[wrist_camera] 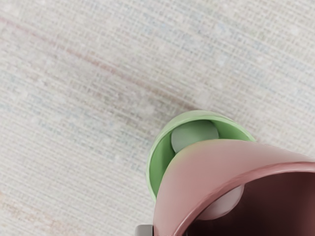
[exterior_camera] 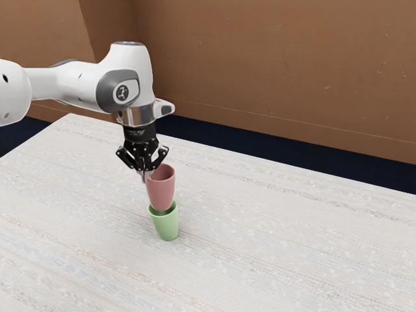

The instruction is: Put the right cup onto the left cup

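The arm [exterior_camera: 78, 84], in the upper left of the frame, has a glossy white shell with smooth, rounded sections. The bulbous section [exterior_camera: 14, 96] at the left edge bears a small dark oval mark. Nearer the upper middle, a tall white housing [exterior_camera: 138, 60] has a grey-edged top, and beside it a dark grey collar [exterior_camera: 106, 95] surrounds a pale disk [exterior_camera: 123, 91] with a black emblem. Below sit a silvery metal ring [exterior_camera: 136, 116] and a stubby white side piece with a grey face [exterior_camera: 166, 109]. The gripper [exterior_camera: 147, 175] is black, with tiny pale lettering too small to read, angular links, light pin heads and pale grey fingertips [exterior_camera: 142, 176].
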Controlling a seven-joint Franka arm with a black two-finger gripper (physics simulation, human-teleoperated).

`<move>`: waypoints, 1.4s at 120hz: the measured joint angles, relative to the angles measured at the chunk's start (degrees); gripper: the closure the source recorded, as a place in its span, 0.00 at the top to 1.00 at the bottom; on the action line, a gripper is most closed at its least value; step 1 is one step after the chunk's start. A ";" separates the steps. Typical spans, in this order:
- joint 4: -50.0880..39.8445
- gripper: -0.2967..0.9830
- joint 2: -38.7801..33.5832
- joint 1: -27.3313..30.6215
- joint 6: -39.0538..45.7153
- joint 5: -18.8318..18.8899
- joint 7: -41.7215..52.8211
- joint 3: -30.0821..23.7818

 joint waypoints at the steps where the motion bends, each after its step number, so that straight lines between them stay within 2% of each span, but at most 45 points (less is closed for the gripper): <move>1: -0.01 0.15 0.01 0.00 0.00 0.00 -0.01 0.00; 81: -1.16 0.16 2.36 0.05 2.08 -0.05 -0.39 0.01; 92: -1.56 0.25 2.36 0.07 2.49 -0.21 -0.38 0.00; 111: -1.58 0.49 2.06 -0.02 3.12 -0.45 -0.30 -0.06; 125: -1.51 0.60 0.58 -0.02 3.35 -0.51 -0.15 -0.06; 144: -1.23 0.69 -2.62 0.10 2.62 -0.54 0.04 -0.78; 168: 2.18 0.74 -5.76 -0.54 -1.46 -0.51 0.74 -1.93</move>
